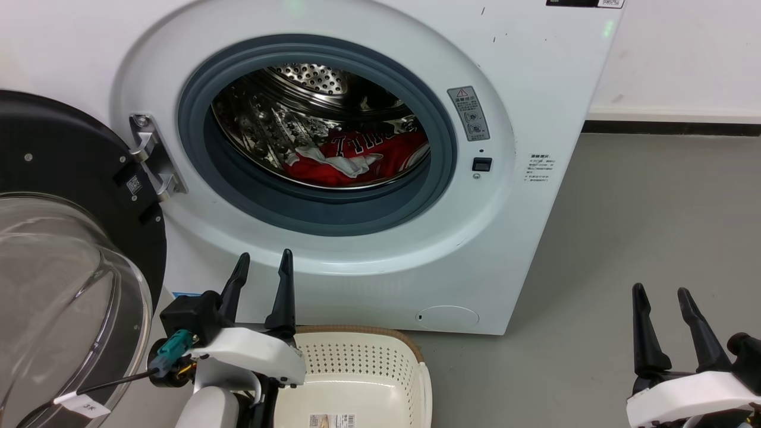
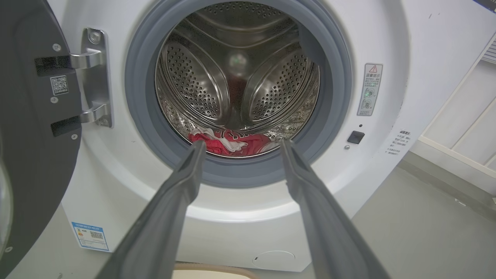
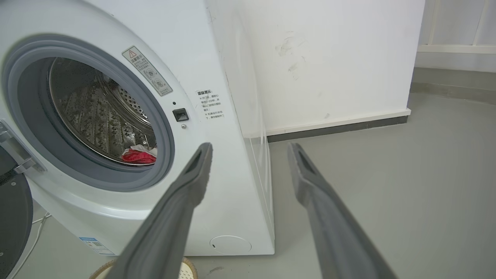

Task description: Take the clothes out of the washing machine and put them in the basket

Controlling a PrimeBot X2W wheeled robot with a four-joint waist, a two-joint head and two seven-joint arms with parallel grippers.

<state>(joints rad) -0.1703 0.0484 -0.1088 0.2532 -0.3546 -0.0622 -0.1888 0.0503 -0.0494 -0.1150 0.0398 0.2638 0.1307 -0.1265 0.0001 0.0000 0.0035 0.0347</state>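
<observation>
The red clothes [image 1: 362,157] with white trim lie at the bottom of the steel drum of the white washing machine [image 1: 517,238], whose door [image 1: 65,238] hangs open at the left. They also show low in the drum as the clothes [image 2: 232,141] and the clothes [image 3: 138,155]. The cream basket [image 1: 362,362] stands on the floor right below the machine's front, holding nothing. My left gripper [image 1: 264,258] is open above the basket's left side, pointing at the drum mouth. My right gripper [image 1: 660,291] is open over the floor, right of the machine.
The open glass door bulges toward me at the lower left. Grey floor [image 1: 642,226] stretches to the right of the machine up to a white wall with a dark skirting [image 3: 337,128].
</observation>
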